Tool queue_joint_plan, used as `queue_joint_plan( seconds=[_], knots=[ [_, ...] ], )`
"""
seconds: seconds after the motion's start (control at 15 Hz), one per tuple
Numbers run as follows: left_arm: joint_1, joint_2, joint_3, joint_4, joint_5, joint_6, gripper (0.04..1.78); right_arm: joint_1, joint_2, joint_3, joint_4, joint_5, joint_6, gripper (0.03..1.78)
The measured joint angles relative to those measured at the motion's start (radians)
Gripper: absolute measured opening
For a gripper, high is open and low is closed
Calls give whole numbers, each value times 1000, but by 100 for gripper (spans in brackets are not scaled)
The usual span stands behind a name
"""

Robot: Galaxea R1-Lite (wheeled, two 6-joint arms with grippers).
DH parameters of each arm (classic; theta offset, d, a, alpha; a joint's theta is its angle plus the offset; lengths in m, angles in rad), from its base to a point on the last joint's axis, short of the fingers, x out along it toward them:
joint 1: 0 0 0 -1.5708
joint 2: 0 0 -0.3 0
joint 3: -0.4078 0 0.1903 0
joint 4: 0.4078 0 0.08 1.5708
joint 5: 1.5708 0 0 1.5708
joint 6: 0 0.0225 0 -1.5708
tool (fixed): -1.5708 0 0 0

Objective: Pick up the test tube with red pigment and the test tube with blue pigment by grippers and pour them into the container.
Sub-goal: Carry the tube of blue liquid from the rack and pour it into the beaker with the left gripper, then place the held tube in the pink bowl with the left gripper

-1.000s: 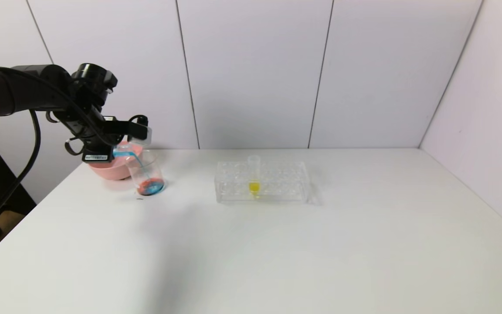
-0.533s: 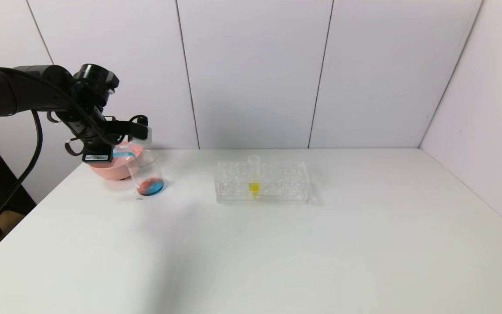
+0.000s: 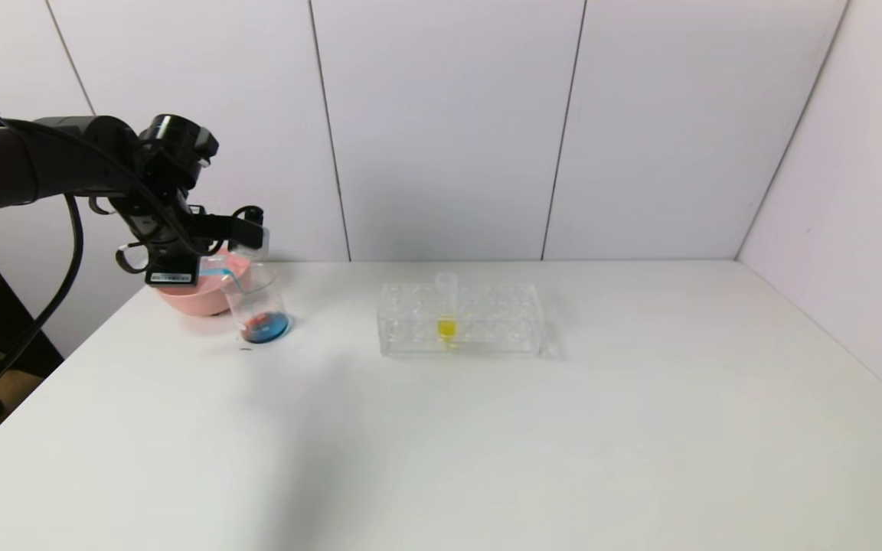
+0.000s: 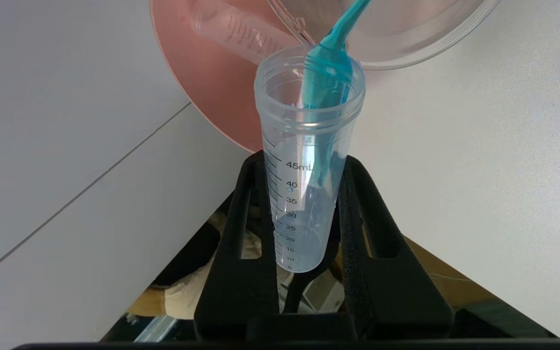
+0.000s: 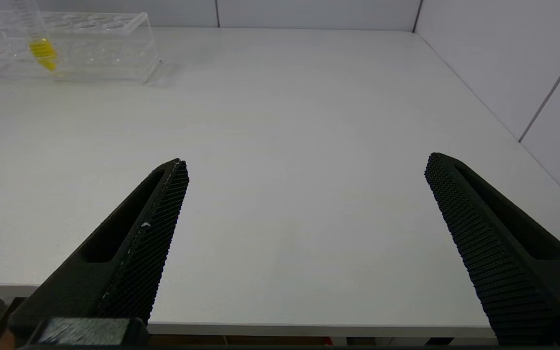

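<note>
My left gripper [image 3: 207,259] is shut on the test tube with blue pigment [image 3: 217,269] and holds it tipped, mouth down, over the rim of the container [image 3: 257,306]. In the left wrist view the fingers [image 4: 358,204] clamp the graduated tube [image 4: 309,112], and blue liquid [image 4: 331,63] runs from its mouth into the beaker [image 4: 430,43]. Blue and orange-red liquid lie at the beaker's bottom [image 3: 263,327]. A clear tube with no liquid showing [image 4: 241,31] lies in the pink bowl [image 4: 202,78]. My right gripper [image 5: 306,165] is open and empty over the table's front edge.
The pink bowl [image 3: 184,297] stands just behind the beaker at the table's far left. A clear tube rack [image 3: 460,317] with one yellow-liquid tube [image 3: 446,310] stands in the middle back; it also shows in the right wrist view [image 5: 95,53]. White walls close the back and right.
My left arm has shifted slightly right with the tube. The blue stream into the beaker has thinned, and blue now covers more of the red at the bottom.
</note>
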Motion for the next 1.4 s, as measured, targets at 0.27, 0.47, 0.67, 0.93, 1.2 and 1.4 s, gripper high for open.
queue_joint_plan(
  seconds=[0.27, 0.47, 0.67, 0.93, 1.2, 1.4],
  knots=[
    [-21, 3, 0, -5, 47, 0, 38, 0, 0, 0, 0, 0, 0, 178],
    [-34, 3, 0, -9, 96, 1, 38, 0, 0, 0, 0, 0, 0, 178],
    [-49, 5, 0, -15, 116, 5, 38, 0, 0, 0, 0, 0, 0, 177],
    [-55, 3, 0, -21, 115, 1, 38, 0, 0, 0, 0, 0, 0, 177],
    [-54, -15, 0, -50, 109, -31, 38, 0, 0, 0, 0, 0, 0, 177],
    [-52, -37, 1, -88, 95, -177, 38, 0, 0, 0, 0, 0, 0, 178]
  ],
)
